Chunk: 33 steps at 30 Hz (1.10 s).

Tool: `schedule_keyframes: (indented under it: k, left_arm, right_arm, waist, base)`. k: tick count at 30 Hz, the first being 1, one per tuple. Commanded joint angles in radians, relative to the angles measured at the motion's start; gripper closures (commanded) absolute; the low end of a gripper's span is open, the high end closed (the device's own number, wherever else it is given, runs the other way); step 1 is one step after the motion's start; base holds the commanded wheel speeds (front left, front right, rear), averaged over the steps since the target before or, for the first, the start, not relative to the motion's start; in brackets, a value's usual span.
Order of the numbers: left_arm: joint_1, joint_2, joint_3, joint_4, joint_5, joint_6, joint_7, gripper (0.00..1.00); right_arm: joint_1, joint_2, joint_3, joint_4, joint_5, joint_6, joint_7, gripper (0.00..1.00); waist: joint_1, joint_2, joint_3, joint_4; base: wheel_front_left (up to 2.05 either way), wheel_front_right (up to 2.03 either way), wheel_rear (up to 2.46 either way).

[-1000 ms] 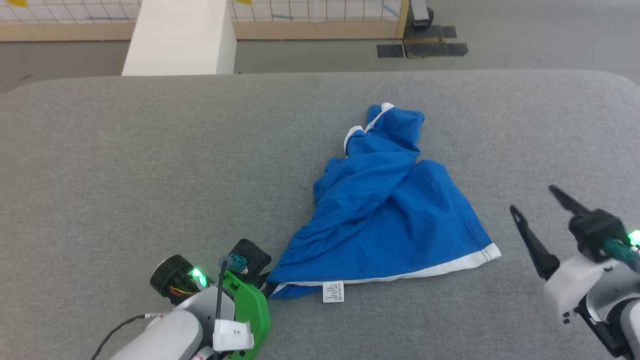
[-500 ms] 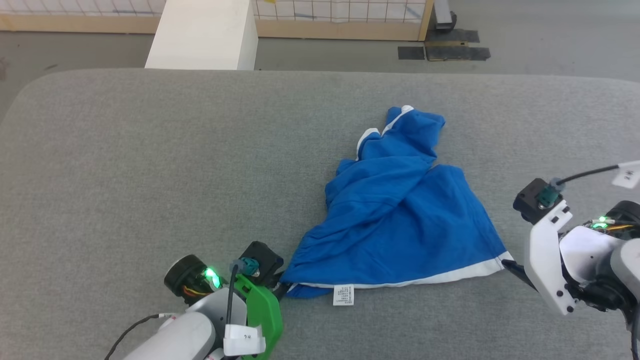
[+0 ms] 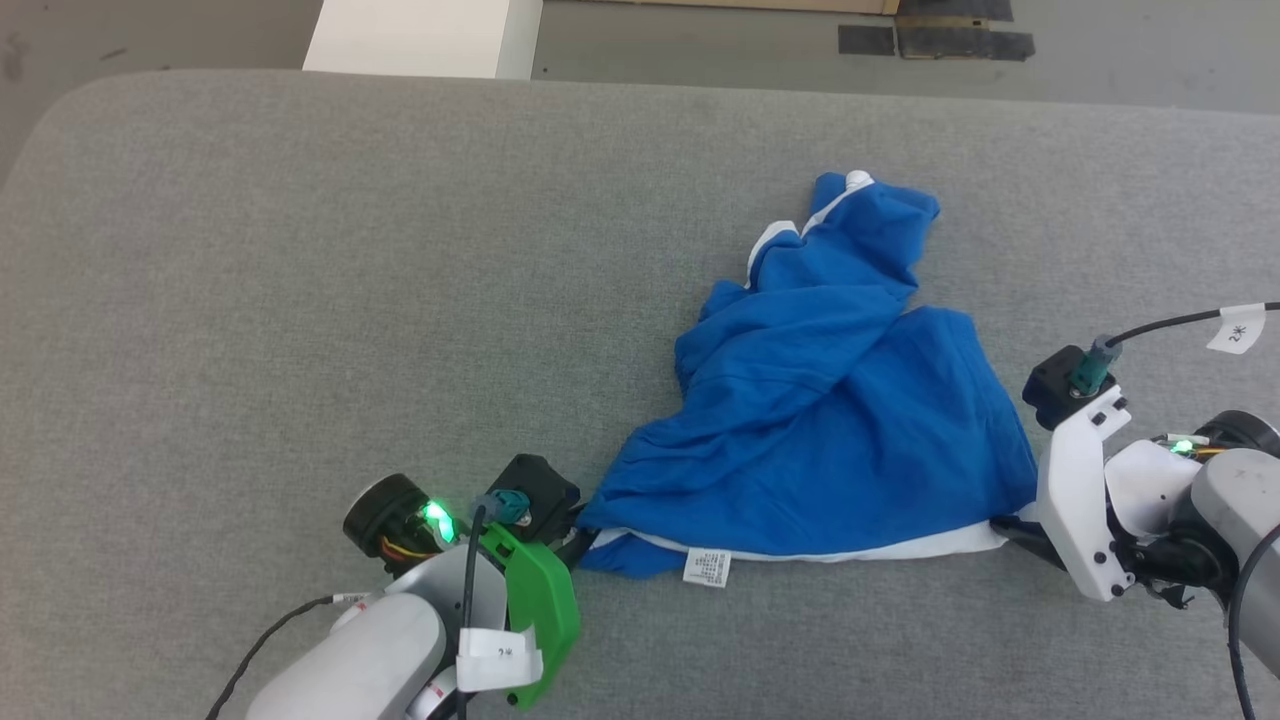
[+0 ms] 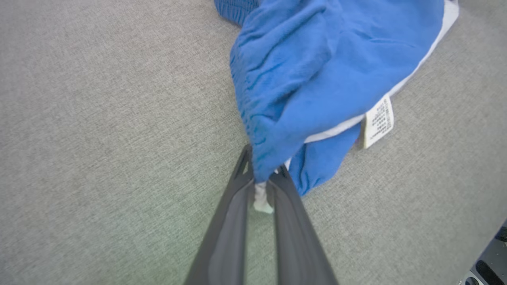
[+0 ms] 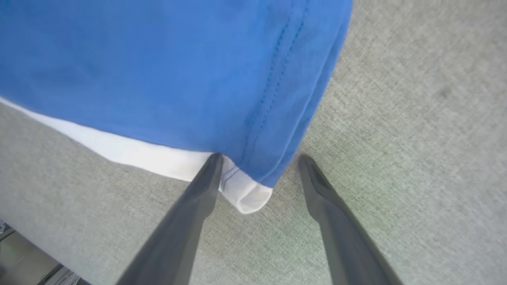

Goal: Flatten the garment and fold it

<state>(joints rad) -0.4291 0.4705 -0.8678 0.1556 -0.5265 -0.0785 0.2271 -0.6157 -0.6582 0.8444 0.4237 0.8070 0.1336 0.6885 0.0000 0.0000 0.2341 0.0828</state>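
Barely begun: the blue shorts (image 3: 830, 440) lie bunched on the grey table (image 3: 300, 250), left gripper (image 4: 261, 178) pinched shut on one corner, right gripper (image 5: 259, 162) gaping astride the other, holding nothing

Your left arm shows a pale grey forearm shell (image 3: 360, 660), a bright green plastic bracket (image 3: 540, 600) and a glowing green light (image 3: 435, 517). Your right carries a white plastic bracket (image 3: 1070, 500) and a tagged black cable (image 3: 1160, 325). Both end in long dark tapering fingers (image 5: 178, 229).

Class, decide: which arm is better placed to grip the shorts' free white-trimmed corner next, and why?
Right. The right end effector, open, straddles that corner of the shorts; the left end effector is shut on the opposite corner.
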Motion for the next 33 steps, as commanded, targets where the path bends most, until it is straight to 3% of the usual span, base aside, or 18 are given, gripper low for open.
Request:
schedule_keyframes:
  k: [1,2,3,9,19,26,33]
  left_arm:
    - [-0.015,-0.005,0.000,0.007,0.006,-0.003,-0.009,1.00]
    - [-0.015,-0.006,0.000,0.010,0.006,-0.003,-0.012,1.00]
    - [-0.015,-0.006,0.000,0.013,0.005,-0.003,-0.015,1.00]
    - [0.009,0.002,0.002,0.035,-0.007,0.003,-0.033,1.00]
    - [0.017,0.041,0.074,-0.017,-0.023,0.048,-0.129,1.00]
    - [-0.110,0.061,0.173,-0.099,-0.025,0.072,-0.180,1.00]
    - [-0.330,0.039,0.246,-0.088,-0.066,0.032,-0.141,1.00]
  right_arm:
    - [0.031,0.037,0.046,0.042,0.012,-0.003,-0.017,0.00]
    - [0.028,0.035,0.061,0.047,0.019,-0.003,-0.028,0.64]
    - [0.023,0.033,0.069,0.047,0.024,-0.003,-0.042,1.00]
    - [-0.008,0.003,0.108,0.025,0.054,-0.003,-0.179,1.00]
    - [-0.041,-0.098,0.078,-0.152,0.071,-0.003,-0.516,1.00]
    - [-0.105,-0.095,-0.062,-0.224,0.067,-0.003,-0.655,1.00]
    - [-0.213,-0.033,-0.240,-0.188,0.037,-0.003,-0.663,1.00]
  waist:
    - [0.0000,0.0000,0.013,0.009]
    - [0.0000,0.0000,0.014,0.008]
    - [0.0000,0.0000,0.014,0.008]
    - [0.0000,0.0000,-0.033,-0.005]
    - [0.0000,0.0000,-0.138,-0.028]
    - [0.0000,0.0000,-0.160,-0.038]
    - [0.0000,0.0000,-0.116,-0.029]
  base:
    - [0.00,0.00,0.00]
    - [0.00,0.00,0.00]
    - [0.00,0.00,0.00]
    - [0.00,0.00,0.00]
    - [0.00,0.00,0.00]
    - [0.00,0.00,0.00]
    - [0.00,0.00,0.00]
